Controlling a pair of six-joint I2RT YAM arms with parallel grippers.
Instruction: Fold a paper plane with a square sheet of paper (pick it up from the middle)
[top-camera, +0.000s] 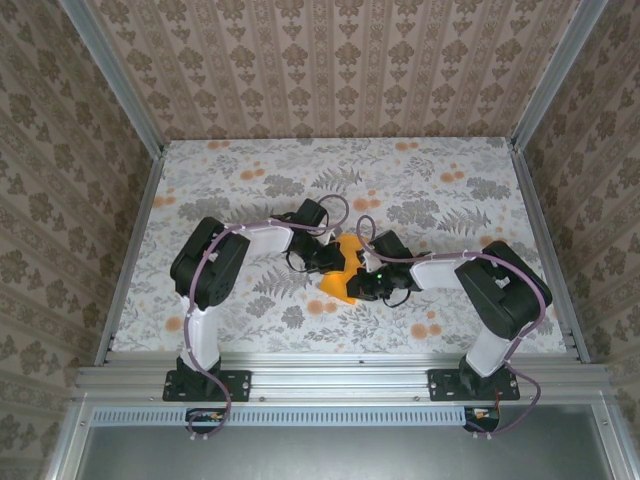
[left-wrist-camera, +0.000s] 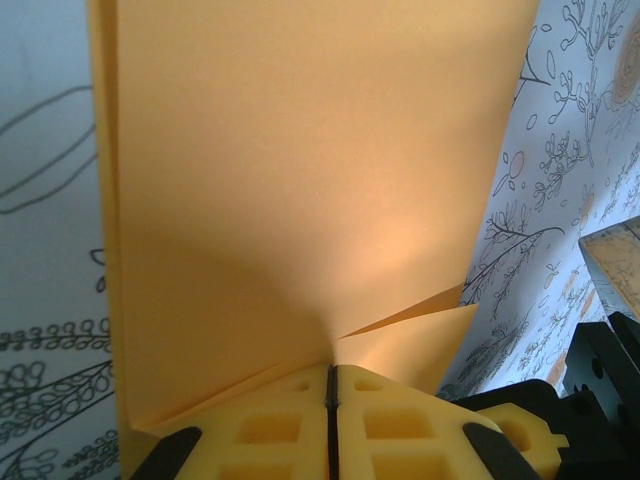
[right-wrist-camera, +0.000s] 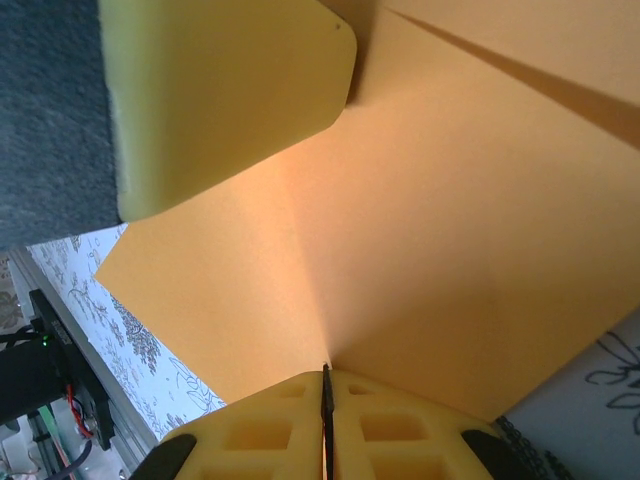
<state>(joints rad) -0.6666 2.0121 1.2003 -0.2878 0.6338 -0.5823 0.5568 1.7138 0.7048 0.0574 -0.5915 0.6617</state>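
The square sheet of paper (top-camera: 338, 284), partly folded, sits over the middle of the table (top-camera: 250, 165); we clench left gripper (left-wrist-camera: 330, 372) and right gripper (right-wrist-camera: 325, 372) on it from opposite sides, the right one nearer the front edge.

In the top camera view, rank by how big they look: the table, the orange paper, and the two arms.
1. Table.
2. Left arm and right arm: alike, so unranked.
3. Orange paper, partly hidden by both arms.
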